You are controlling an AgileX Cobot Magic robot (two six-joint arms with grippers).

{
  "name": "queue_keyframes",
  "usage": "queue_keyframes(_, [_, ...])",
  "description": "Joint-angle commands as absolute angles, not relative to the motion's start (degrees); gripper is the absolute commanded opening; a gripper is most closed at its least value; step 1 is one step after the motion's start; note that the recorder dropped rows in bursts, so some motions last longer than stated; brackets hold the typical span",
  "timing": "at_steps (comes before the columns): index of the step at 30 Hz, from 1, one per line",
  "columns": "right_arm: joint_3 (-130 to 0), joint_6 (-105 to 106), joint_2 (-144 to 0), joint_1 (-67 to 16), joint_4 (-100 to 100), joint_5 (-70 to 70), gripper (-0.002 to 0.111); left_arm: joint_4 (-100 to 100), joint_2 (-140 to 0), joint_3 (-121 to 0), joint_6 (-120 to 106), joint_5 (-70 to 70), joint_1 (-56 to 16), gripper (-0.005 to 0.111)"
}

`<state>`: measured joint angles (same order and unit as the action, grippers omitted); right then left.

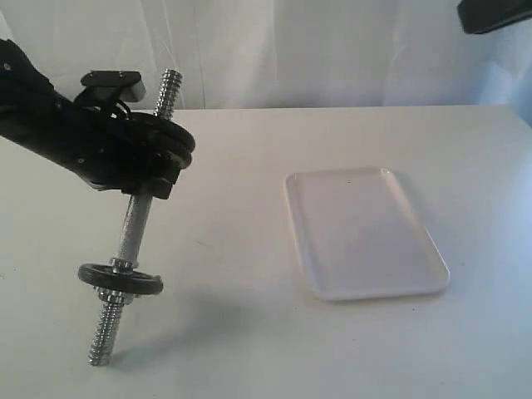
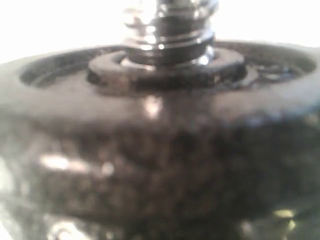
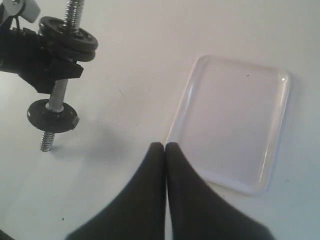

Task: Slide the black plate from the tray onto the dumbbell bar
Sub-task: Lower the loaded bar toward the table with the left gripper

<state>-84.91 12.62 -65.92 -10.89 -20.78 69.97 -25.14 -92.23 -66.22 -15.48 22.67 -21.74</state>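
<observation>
Since the tray (image 1: 366, 233) lies bare on the worktop (image 1: 249, 349), the black plate (image 1: 164, 138) looks to be already on the bar (image 1: 131, 229). It sits high on the tilted bar, right on top of the left tool (image 1: 148, 179), with the threaded end poking out above it. A second plate (image 1: 120, 279) sits low on the bar, near the bottom thread. The left tool is clamped on the smooth middle of the bar. The right tool (image 3: 165, 150) hangs high over the worktop, well away from the tray, its two fingers pressed together on nothing.

What matters now, I judge, is steadiness. The grip should be firm and the bar's upper end raised, so the plate rests down and cannot ride off the thread. Any move by the right tool is best made away from the bar.

The upper stack may be one plate or two; the right wrist view hints at two layers. The left wrist view is filled by a blurred plate and a ring (image 2: 165, 67) round the thread, so the left fingers do not show there. Whether the bar's bottom end touches the worktop cannot be told.
</observation>
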Motion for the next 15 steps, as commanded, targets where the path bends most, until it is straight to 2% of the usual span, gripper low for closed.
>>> queue_keyframes(1, [-80.7, 10.3, -57.8, -10.9, -17.1, 70.0, 0.0, -37.8, -89.6, -68.8, -15.0, 12.2, -21.9, 0.0])
queue_keyframes(15, [-68.4, 6.3, -38.4, -10.9, -15.6, 70.0, 0.0, -49.2, -95.5, -75.6, -14.9, 10.7, -23.1, 0.0])
